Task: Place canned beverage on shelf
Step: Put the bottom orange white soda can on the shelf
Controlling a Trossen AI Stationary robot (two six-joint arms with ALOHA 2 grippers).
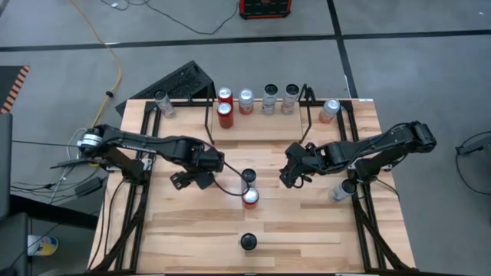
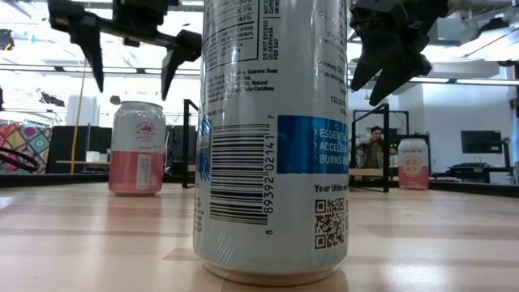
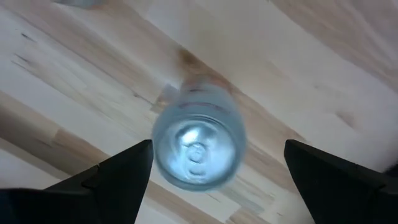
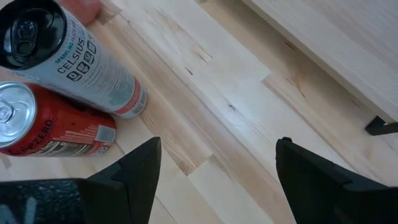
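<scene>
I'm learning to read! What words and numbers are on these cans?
"CELSIUS": tall can with black top.
"ZERO": red can; remaining letters unclear.
"ESSENT", "ACCELER", "BURNS B", "Your Ultim", "89392 02141", "DO NOT EXCEED": big can up close.
Pink can and far can: too small to read.

The table (image 1: 307,222) is pale striped wood. On the raised wooden shelf (image 1: 209,115) stand red cans (image 1: 225,113) and silver cans (image 1: 268,100); a pink can (image 1: 329,110) stands far right.

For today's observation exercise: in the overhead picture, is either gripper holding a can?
No. Both the left gripper and the right gripper hang open over the table, with no can between their fingers.
</scene>
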